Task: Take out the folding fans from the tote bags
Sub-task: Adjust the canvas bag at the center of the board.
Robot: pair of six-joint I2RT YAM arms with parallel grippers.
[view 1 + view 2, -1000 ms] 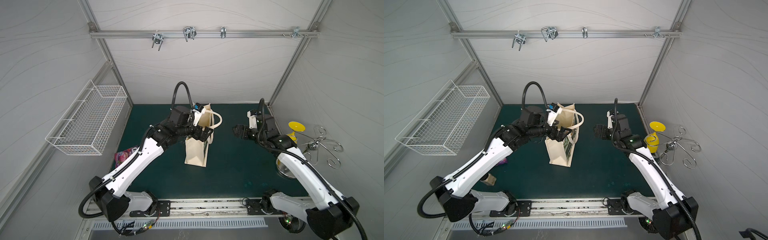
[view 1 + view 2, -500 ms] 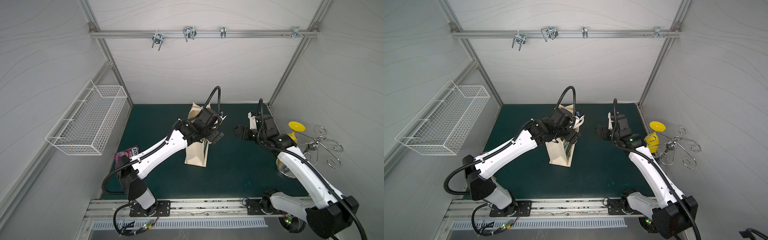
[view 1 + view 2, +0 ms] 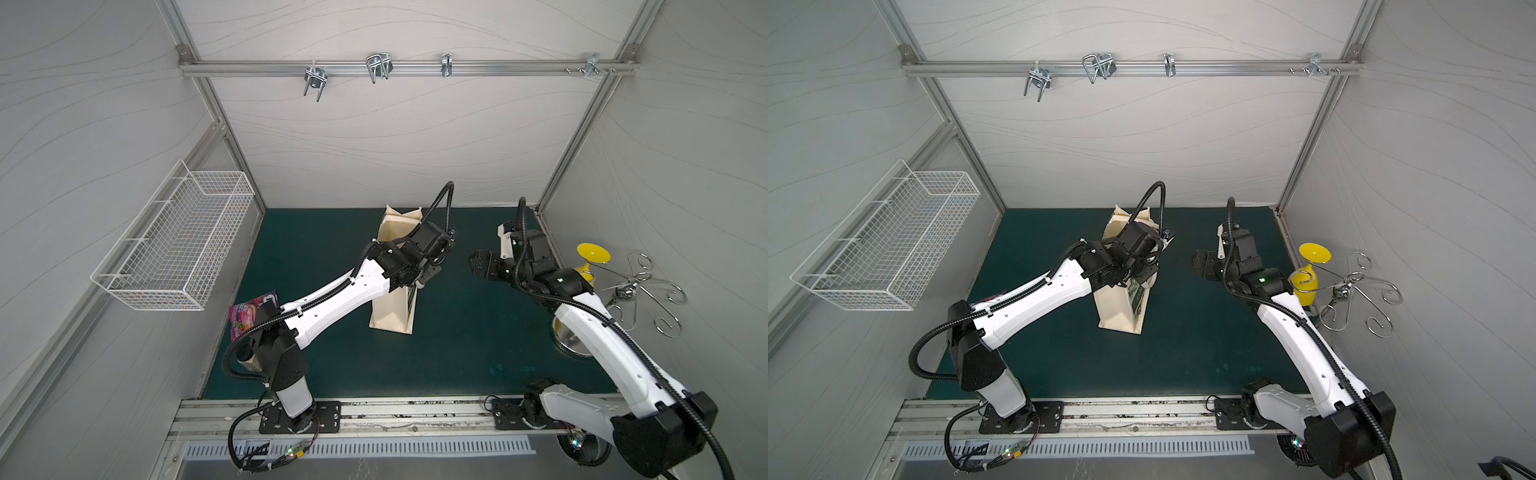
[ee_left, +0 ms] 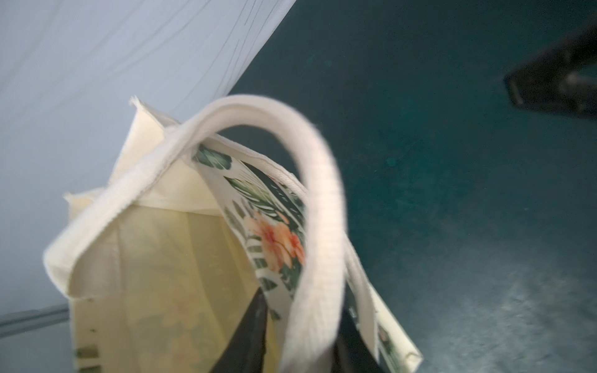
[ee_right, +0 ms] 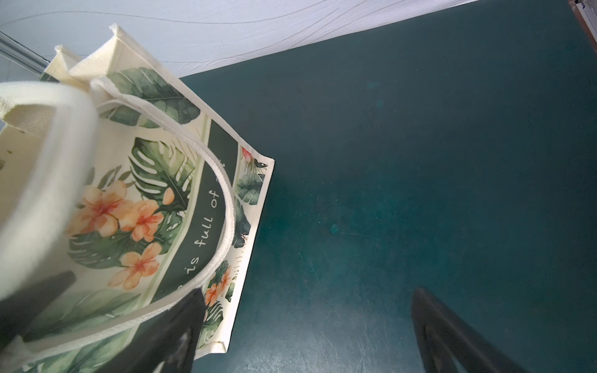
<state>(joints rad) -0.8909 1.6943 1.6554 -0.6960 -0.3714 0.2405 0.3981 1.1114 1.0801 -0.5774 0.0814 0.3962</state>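
Cream: one tote bag (image 3: 392, 316), left fingers (image 4: 248, 329) pinching one handle (image 4: 323, 226) of two.

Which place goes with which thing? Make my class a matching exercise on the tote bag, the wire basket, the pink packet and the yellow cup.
Things: 1 tote bag; 2 wire basket; 3 pink packet; 4 yellow cup.
Places: A hung on the left wall; B by the right wall, beside the metal hook stand; C standing mid-mat; D at the mat's left edge.
Pairs: 1-C, 2-A, 3-D, 4-B.
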